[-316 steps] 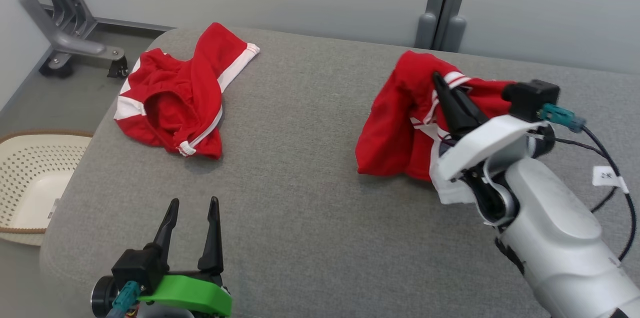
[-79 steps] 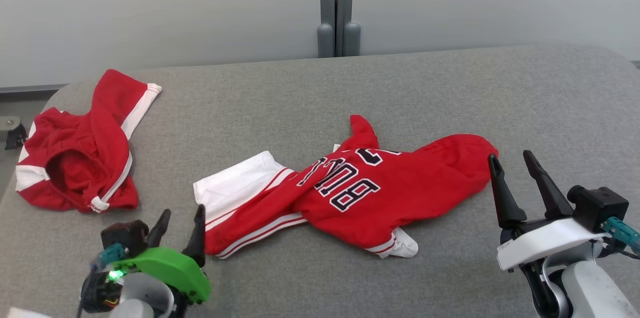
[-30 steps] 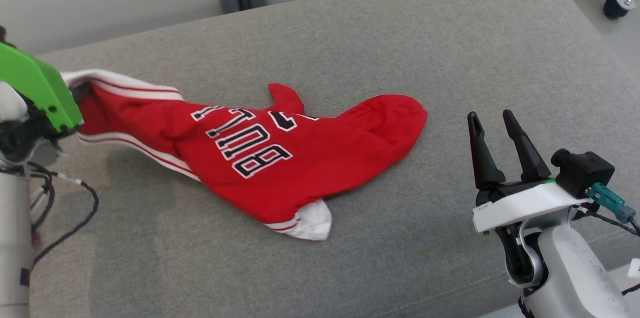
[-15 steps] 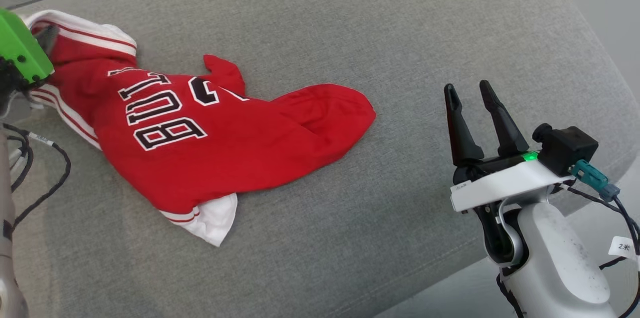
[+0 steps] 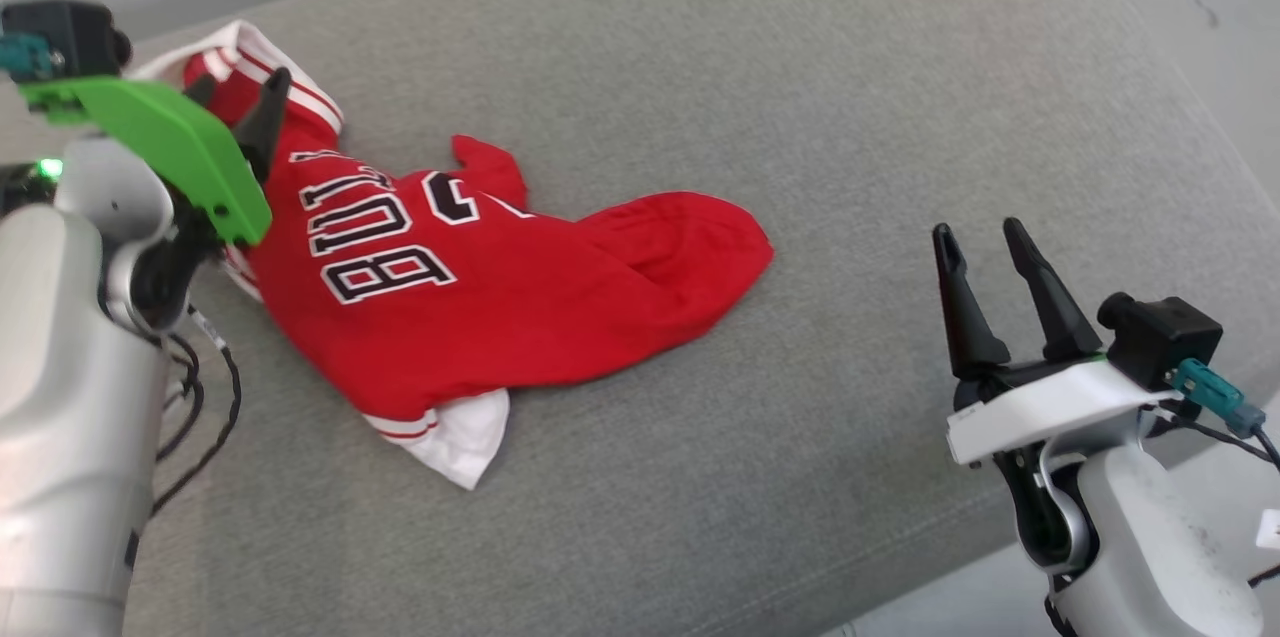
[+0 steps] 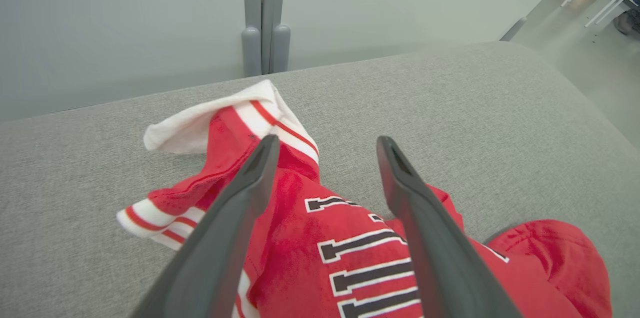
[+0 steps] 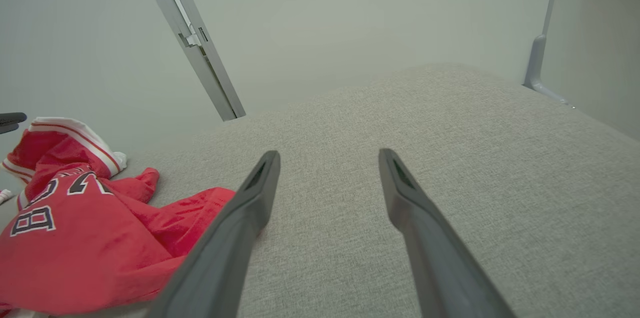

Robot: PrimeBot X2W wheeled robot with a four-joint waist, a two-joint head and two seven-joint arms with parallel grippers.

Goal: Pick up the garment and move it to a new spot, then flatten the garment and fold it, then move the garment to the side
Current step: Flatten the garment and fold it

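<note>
At ten o'clock on the counter [image 5: 800, 67], left gripper [image 6: 327, 143] jaws spread above garment [image 5: 480, 307] — likely limp, light; pinch striped hem [image 6: 265, 113]. Right gripper [image 5: 978, 235] jaws spread.

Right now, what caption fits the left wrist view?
Open left gripper poised over the crumpled red jersey with white striped trim, lying on the grey cushioned surface.

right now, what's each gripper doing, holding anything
Left gripper: open over the red lettered jersey with white striped trim, holding nothing.
Right gripper: open, empty, above the grey fabric table.
</note>
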